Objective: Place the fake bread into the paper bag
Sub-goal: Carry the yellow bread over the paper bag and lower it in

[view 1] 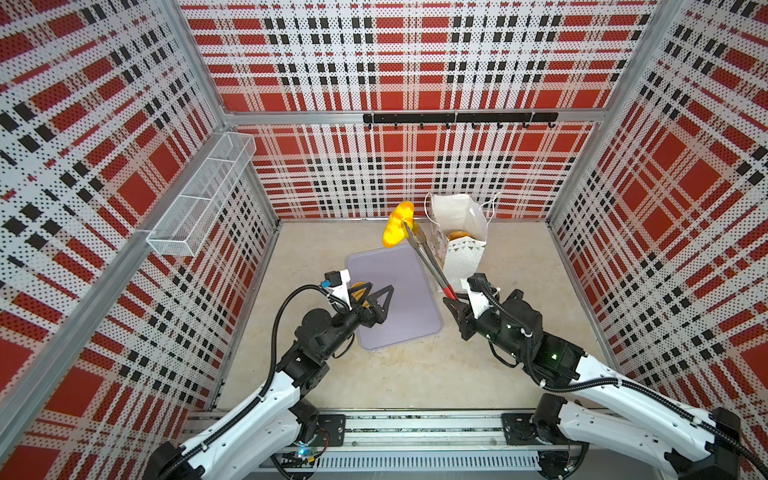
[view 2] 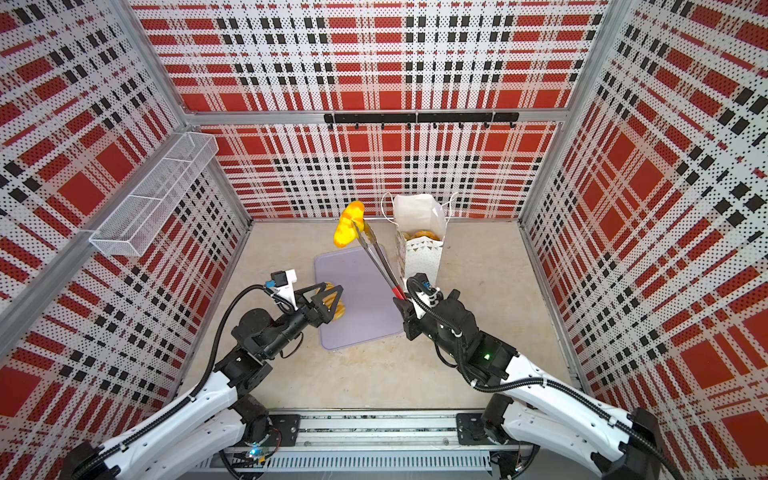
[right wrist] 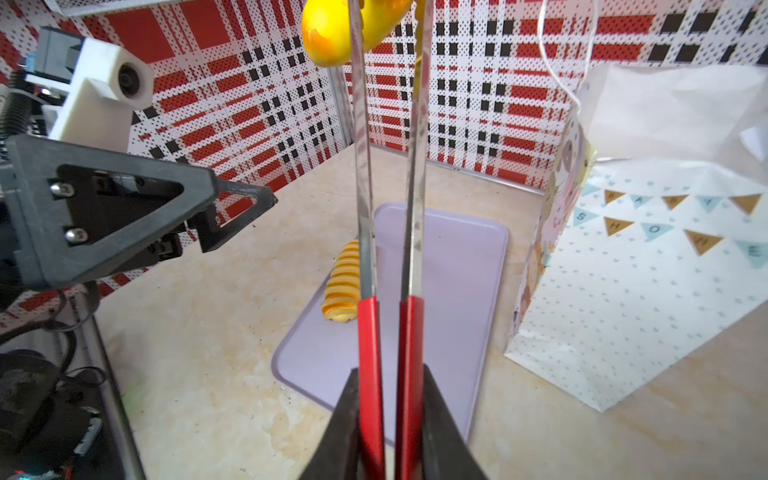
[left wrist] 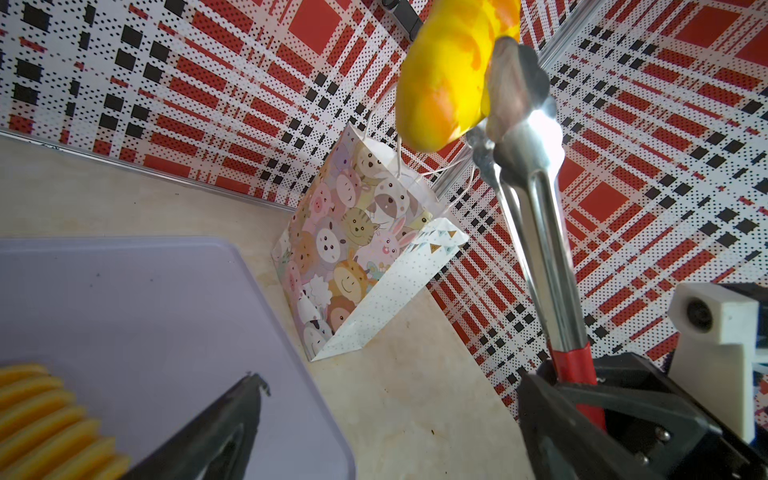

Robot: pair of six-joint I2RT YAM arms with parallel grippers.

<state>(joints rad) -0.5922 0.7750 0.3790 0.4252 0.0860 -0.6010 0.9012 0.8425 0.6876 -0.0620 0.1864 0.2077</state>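
**Tongs [right wrist: 370,353] hold yellow bun [view 1: 398,226] short of paper bag [view 1: 461,253]**

Clenched in the right jaws, the tongs pinch the bun aloft beside the bag, not yet over its mouth. Left jaws hang released above the ribbed loaf [right wrist: 343,282] on the tray [right wrist: 453,270]. Likely trouble: the bun slipping from that edge pinch, or the tongs catching the bag's rim and toppling it.

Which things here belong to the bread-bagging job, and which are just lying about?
Part of the job: yellow bun, pinched in the tongs held by the right gripper; paper bag, bread already inside; striped loaf on the tray, near the open left gripper.
Just there: wire basket and hook rail on the walls.
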